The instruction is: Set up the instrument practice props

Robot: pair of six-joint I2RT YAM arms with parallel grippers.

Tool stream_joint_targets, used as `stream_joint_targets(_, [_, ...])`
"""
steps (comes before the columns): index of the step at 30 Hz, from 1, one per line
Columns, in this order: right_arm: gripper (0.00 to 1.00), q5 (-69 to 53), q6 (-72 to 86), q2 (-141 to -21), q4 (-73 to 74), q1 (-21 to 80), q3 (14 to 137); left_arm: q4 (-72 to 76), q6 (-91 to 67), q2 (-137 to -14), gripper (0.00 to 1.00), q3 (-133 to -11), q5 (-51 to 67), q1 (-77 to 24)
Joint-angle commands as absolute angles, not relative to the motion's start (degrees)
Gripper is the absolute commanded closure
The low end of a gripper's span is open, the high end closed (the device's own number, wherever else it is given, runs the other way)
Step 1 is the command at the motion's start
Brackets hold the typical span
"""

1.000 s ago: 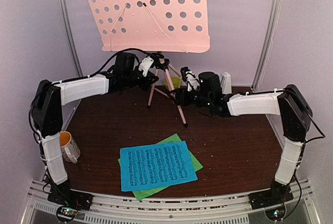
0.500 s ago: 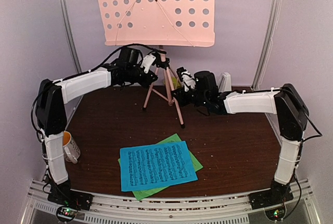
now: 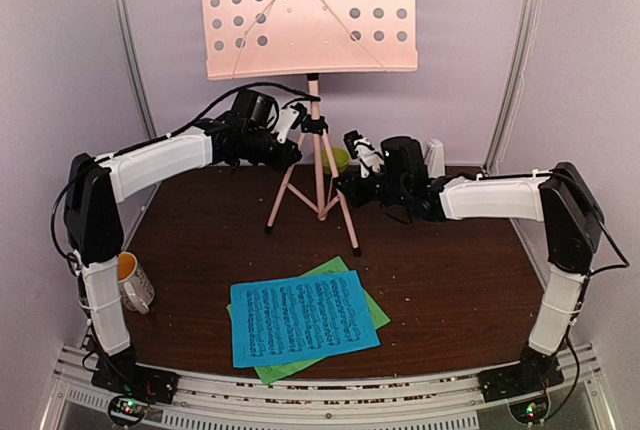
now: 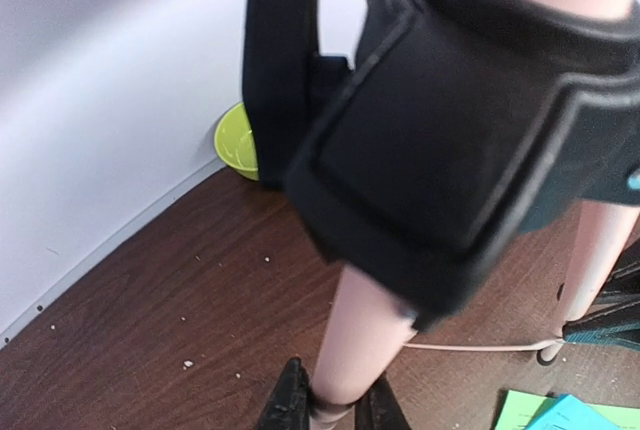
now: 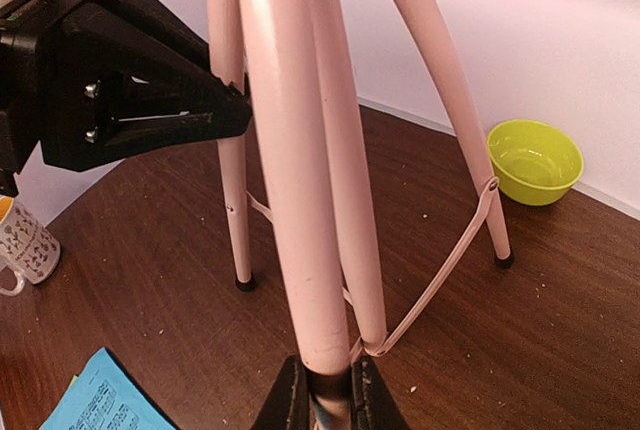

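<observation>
The pink music stand (image 3: 310, 12) stands upright at the back of the table on its tripod legs (image 3: 342, 212). My left gripper (image 3: 304, 130) is shut on the stand's tube just under the black collar (image 4: 470, 130); its fingertips (image 4: 290, 405) pinch the pink tube (image 4: 365, 330). My right gripper (image 3: 343, 186) is shut on one pink tripod leg (image 5: 290, 170). A blue music sheet (image 3: 305, 315) lies on a green music sheet (image 3: 371, 303) near the front. The white metronome (image 3: 434, 158) stands at the back, behind my right arm.
A lime-green bowl (image 5: 535, 160) sits against the back wall behind the tripod. A white mug (image 3: 133, 282) stands at the left edge beside my left arm. Thin pink braces (image 5: 450, 260) link the tripod legs. Walls close in the back and sides.
The stand has swung from tilted to upright and its perforated desk has shifted right. My right gripper has closed on a tripod leg. The left gripper kept its hold.
</observation>
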State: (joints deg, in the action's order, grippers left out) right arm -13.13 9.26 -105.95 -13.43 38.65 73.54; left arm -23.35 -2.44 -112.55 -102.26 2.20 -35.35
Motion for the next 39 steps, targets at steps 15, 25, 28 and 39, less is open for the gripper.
stream_joint_targets(15, [1.00,-11.85,9.67,-93.36,-13.82,35.57,59.81,-19.33,-16.92,-102.30,1.00,-90.18,-0.19,-41.49])
stream_joint_targets(25, [1.00,-13.55,11.77,-90.39,-15.35,35.34,54.76,-19.24,-20.11,-101.54,1.00,-87.40,-2.00,-43.68])
stream_joint_targets(28, [1.00,-14.30,13.00,-89.72,-16.62,35.33,52.76,-19.25,-20.45,-101.27,1.00,-86.89,-2.11,-43.90])
stream_joint_targets(39, [1.00,-14.94,14.91,-87.37,-18.91,36.49,48.76,-16.82,-20.85,-99.95,1.00,-83.32,-0.97,-44.40])
